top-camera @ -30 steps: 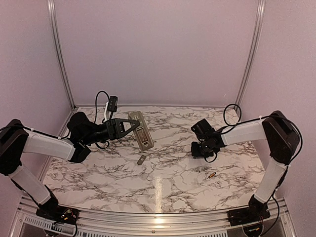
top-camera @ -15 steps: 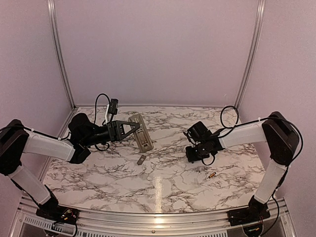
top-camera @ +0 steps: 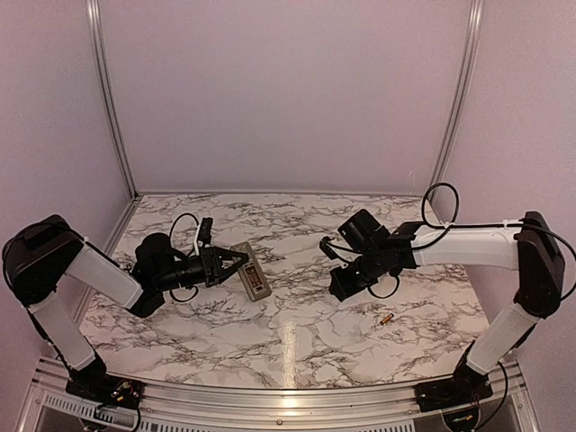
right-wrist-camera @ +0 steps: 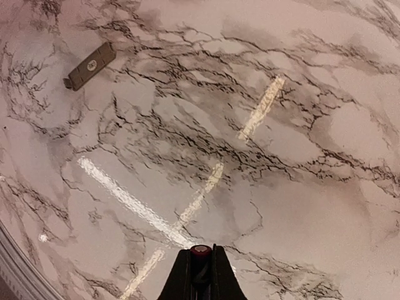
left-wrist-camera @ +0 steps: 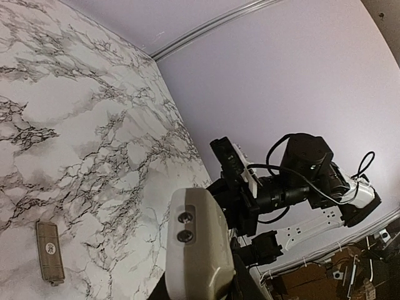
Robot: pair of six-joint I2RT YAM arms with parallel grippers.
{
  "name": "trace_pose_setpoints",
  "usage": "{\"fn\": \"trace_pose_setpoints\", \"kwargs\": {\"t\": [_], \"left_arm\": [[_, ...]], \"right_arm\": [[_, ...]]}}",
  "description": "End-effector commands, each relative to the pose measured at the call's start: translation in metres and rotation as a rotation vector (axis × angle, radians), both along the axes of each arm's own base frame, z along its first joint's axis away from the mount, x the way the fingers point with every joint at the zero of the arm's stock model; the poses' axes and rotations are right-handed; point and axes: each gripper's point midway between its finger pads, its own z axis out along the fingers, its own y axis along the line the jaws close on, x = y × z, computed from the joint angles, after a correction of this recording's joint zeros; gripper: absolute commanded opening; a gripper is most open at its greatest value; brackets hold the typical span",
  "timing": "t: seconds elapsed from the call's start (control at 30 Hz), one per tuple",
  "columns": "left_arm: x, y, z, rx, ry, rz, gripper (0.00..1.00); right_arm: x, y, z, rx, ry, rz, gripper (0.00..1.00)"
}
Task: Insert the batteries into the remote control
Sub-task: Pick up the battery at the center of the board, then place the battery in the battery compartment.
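My left gripper (top-camera: 232, 265) is shut on the remote control (top-camera: 251, 281) and holds it low over the marble table, greyish back up. In the left wrist view the remote (left-wrist-camera: 199, 247) fills the jaws of that gripper (left-wrist-camera: 203, 284), end-on with two small round emitters. My right gripper (top-camera: 338, 289) is shut on the blackish battery (right-wrist-camera: 200, 252), whose reddish end shows between the fingers of the gripper (right-wrist-camera: 200, 265), above the table. The gold battery (top-camera: 385, 319) lies on the table, right of centre, below the right arm.
A small grey battery cover (right-wrist-camera: 90, 65) lies flat on the marble; it also shows in the left wrist view (left-wrist-camera: 50, 252). Lilac walls and metal rails enclose the table (top-camera: 297, 342). The right arm (left-wrist-camera: 300, 181) faces the remote's end.
My left gripper has come down and nearer with the remote. My right gripper has moved left toward the table's middle, still holding the blackish battery. The gold battery has not moved.
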Motion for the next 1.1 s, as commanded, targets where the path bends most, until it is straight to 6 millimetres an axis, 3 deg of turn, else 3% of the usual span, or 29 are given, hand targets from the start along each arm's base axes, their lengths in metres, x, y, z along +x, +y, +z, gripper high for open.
{"fn": "trace_pose_setpoints", "kwargs": {"t": [0.0, 0.2, 0.27, 0.7, 1.07], "left_arm": [[0.003, 0.004, 0.001, -0.132, 0.057, 0.017, 0.00], [-0.007, 0.001, 0.006, -0.280, 0.061, -0.061, 0.00], [-0.007, 0.000, 0.001, -0.276, 0.074, -0.063, 0.00], [-0.018, -0.004, 0.032, -0.309, -0.028, -0.116, 0.00], [-0.029, -0.004, 0.065, -0.365, -0.085, -0.154, 0.00]], "right_arm": [[-0.010, 0.046, 0.071, 0.104, -0.054, 0.131, 0.00], [-0.033, 0.101, 0.113, 0.169, -0.033, 0.236, 0.00], [-0.036, 0.113, 0.117, 0.171, -0.018, 0.245, 0.00], [-0.053, 0.166, 0.097, 0.133, 0.037, 0.316, 0.00], [-0.049, 0.177, 0.088, 0.081, 0.070, 0.323, 0.00]]}}
